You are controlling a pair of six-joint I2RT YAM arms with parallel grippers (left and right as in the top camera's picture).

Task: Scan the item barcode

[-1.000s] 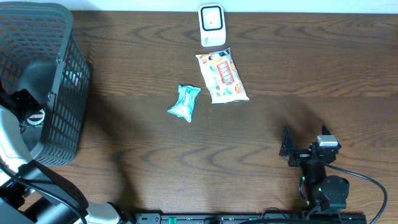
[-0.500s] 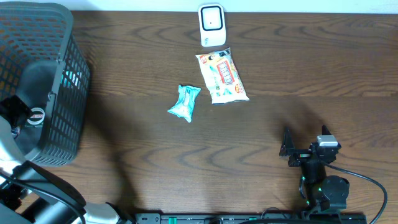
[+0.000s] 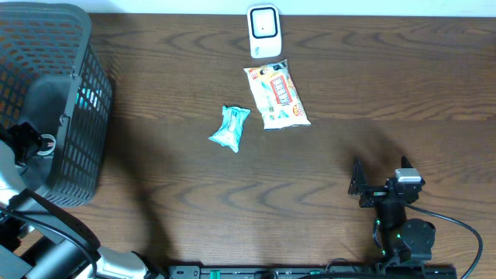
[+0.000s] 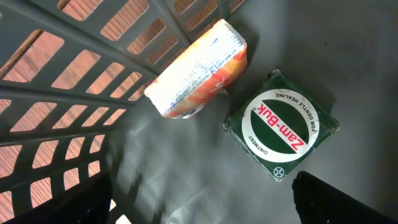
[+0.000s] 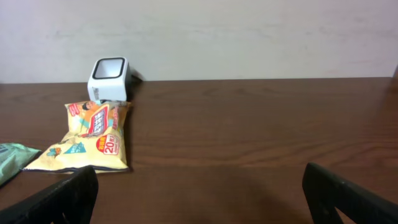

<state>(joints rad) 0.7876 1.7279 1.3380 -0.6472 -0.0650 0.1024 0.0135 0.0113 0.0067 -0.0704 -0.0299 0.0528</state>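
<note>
Left hand spread near green square Zam-Buk tin, by dark mesh basket wall; stiff, light (slick lid?), so pinch opp. sides.

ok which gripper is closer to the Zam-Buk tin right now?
Left. The left gripper is inside the basket, just above the Zam-Buk tin, fingers open. The right gripper is far across the table, outside the basket.

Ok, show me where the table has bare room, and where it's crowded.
Bare wood: the wide stretch right of the scanner and yellow snack bag, and the strip between the basket and teal packet. Crowded: just in front of the scanner, where bag and packet lie, and the basket floor, which holds a Zam-Buk tin and a wrapped bar.
</note>
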